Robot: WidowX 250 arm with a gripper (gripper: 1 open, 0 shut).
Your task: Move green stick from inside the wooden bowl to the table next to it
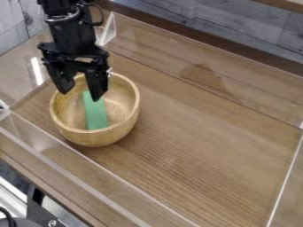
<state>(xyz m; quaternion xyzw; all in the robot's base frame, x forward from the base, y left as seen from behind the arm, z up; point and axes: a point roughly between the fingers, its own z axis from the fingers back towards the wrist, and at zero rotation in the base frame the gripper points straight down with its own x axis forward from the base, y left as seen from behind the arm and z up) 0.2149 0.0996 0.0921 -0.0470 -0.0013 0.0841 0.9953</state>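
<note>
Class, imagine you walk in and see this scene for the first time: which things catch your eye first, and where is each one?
The bright green stick stands out first, lying inside the round wooden bowl at the left of the table. Right above it hangs the black gripper, open, its fingers reaching down over the bowl's far rim on either side of the stick's upper end. Clear acrylic walls ring the tabletop.

The arm (66, 22) is black all over, a blocky column of stacked housings with hard edges and a dull finish. At its lower end sits the gripper (74, 87), also black, with a wide crossbar and two long, narrow fingers (94, 82) that taper slightly toward their tips. Any screws, cables or markings are too small to make out.
</note>
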